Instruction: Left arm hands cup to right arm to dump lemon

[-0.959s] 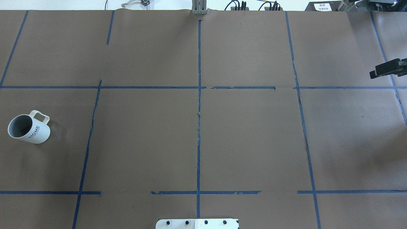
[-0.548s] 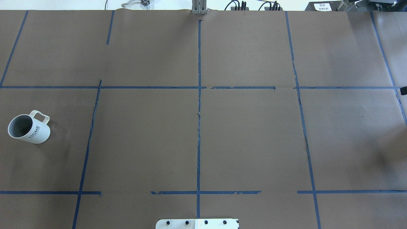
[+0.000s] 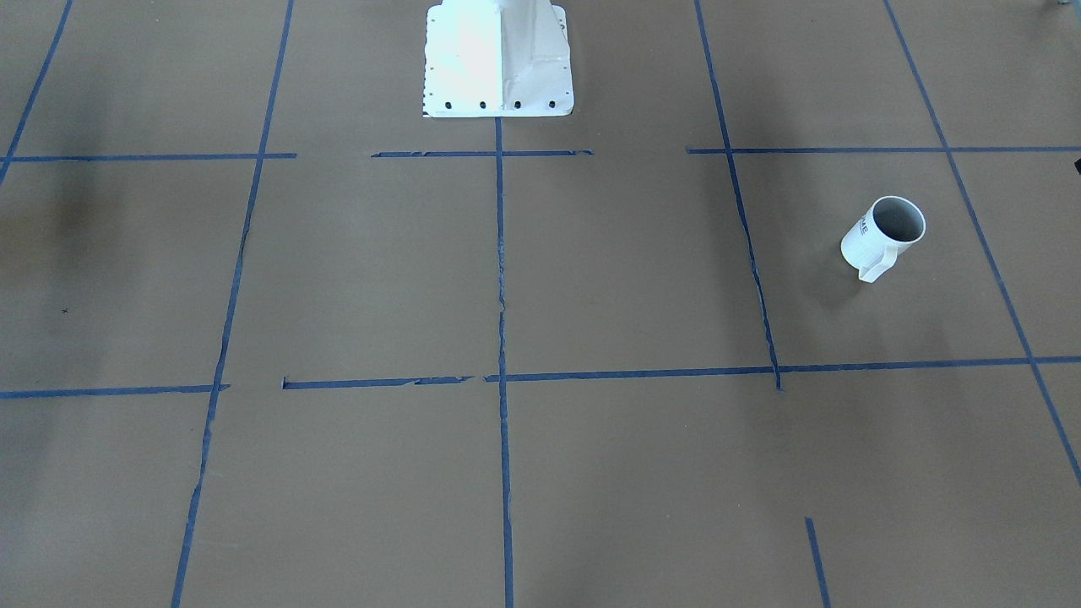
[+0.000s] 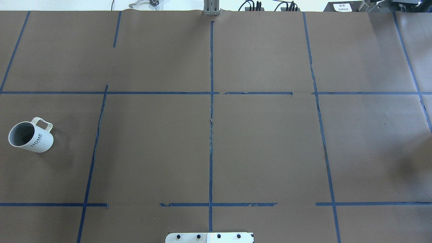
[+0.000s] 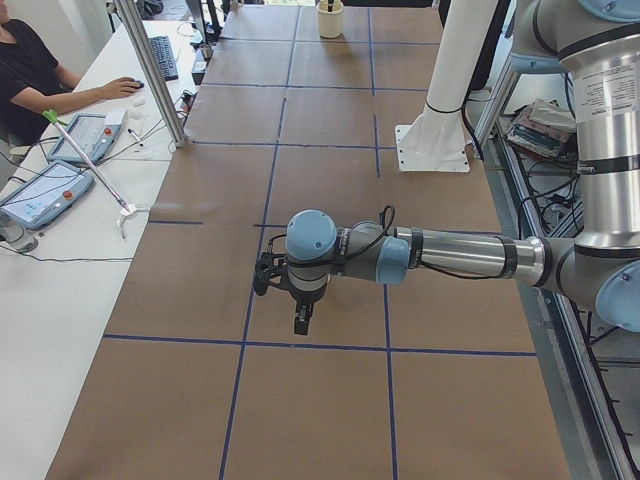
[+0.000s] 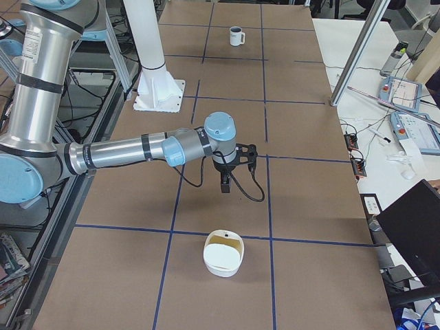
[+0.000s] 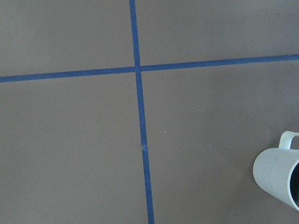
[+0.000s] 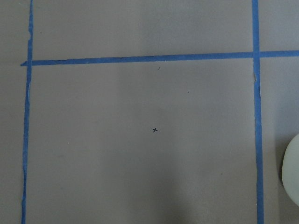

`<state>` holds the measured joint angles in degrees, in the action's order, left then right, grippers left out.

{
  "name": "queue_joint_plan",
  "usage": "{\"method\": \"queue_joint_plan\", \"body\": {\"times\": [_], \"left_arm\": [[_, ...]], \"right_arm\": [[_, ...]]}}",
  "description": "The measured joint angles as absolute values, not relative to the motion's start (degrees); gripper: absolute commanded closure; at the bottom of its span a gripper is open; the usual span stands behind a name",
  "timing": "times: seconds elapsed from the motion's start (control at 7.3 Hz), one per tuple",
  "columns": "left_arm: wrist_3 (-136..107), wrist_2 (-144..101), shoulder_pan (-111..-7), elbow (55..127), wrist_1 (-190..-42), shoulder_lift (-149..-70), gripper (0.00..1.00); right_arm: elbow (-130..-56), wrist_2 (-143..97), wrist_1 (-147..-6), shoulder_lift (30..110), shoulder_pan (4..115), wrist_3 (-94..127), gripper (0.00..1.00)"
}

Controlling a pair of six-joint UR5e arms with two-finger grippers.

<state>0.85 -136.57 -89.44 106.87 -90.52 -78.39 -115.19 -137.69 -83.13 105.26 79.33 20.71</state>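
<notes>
The cup point(image 4: 30, 136) is a white ribbed mug with "HOME" lettering. It stands upright at the table's left side, handle away from the robot. It also shows in the front view point(image 3: 882, 236), the exterior right view point(image 6: 236, 36) and the left wrist view's right edge point(image 7: 280, 172). Its grey inside shows no lemon. A yellowish patch lies in a white bowl point(image 6: 223, 256); I cannot tell whether it is the lemon. My left gripper point(image 5: 301, 325) points down over the table, and I cannot tell whether it is open. My right gripper point(image 6: 224, 187) hangs just short of the bowl, state unclear.
The bowl's edge shows in the right wrist view point(image 8: 292, 170). The robot's white base point(image 3: 498, 59) stands at the table's middle near edge. Blue tape lines point(image 4: 211, 135) grid the brown table cover. An operator point(image 5: 30, 70) sits at a side desk with tablets.
The dark right gripper at the overhead view's right edge has slid out of that view to the right. The cup has not moved.
</notes>
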Motion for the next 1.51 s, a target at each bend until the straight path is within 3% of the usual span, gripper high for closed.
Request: {"method": "queue_joint_plan", "body": {"times": [0.55, 1.51], "left_arm": [[2.45, -136.5, -89.87, 108.79, -82.91, -78.05, 0.0], [-0.73, -136.27, -87.05, 110.44, -82.67, -76.76, 0.0]], "right_arm": [[-114.62, -138.24, -86.3, 108.7, 85.04, 18.31, 0.0], [-115.29, -138.25, -86.07, 110.61, 88.13, 15.53, 0.0]]}}
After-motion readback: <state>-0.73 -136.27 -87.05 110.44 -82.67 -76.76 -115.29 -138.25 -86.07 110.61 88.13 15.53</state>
